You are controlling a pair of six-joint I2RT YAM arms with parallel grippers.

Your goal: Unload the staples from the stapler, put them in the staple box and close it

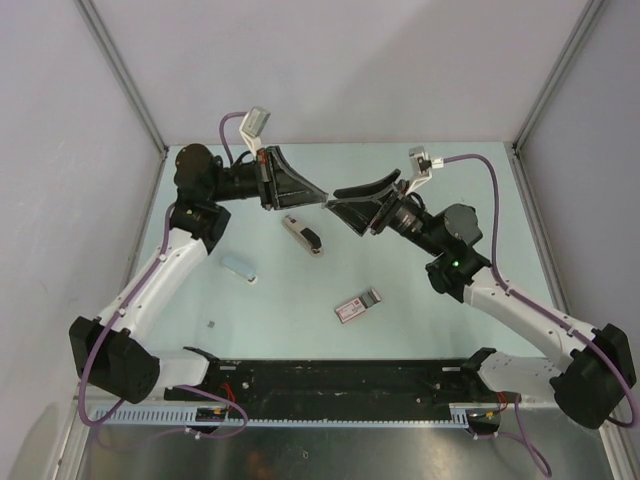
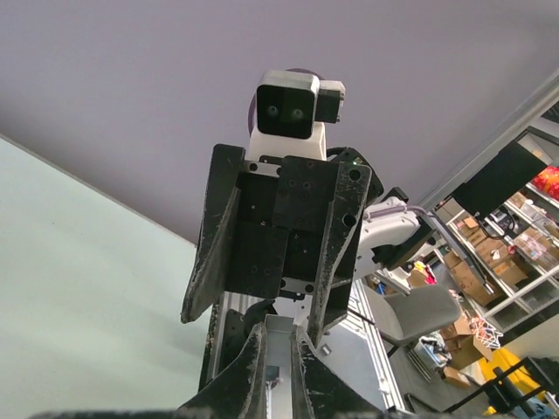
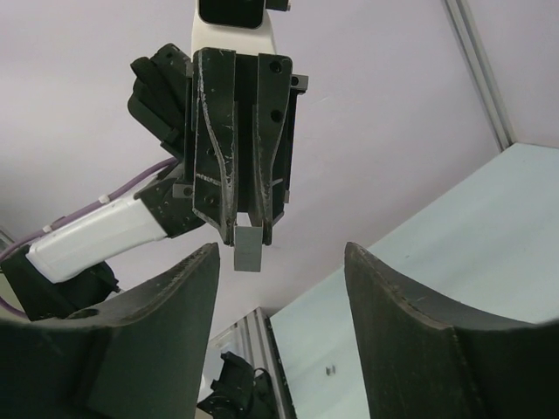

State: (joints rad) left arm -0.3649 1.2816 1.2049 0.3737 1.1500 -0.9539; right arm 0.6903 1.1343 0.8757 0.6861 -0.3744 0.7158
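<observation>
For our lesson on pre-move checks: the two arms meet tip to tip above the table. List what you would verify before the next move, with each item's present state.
1. Left end effector grips the small grey rectangular piece: ok, shut on it.
2. Right end effector open to receive: ok, fingers wide apart.
3. Piece faces the right end effector's gap: ok, not yet inside it.
4. Silvery-grey stapler with black end lies free on the pale green table: ok, neither arm touches it.
5. Stapler emptied of staples: cannot tell.
6. Flat pinkish-red and white box out of the way: ok, nearer the bases.
</observation>
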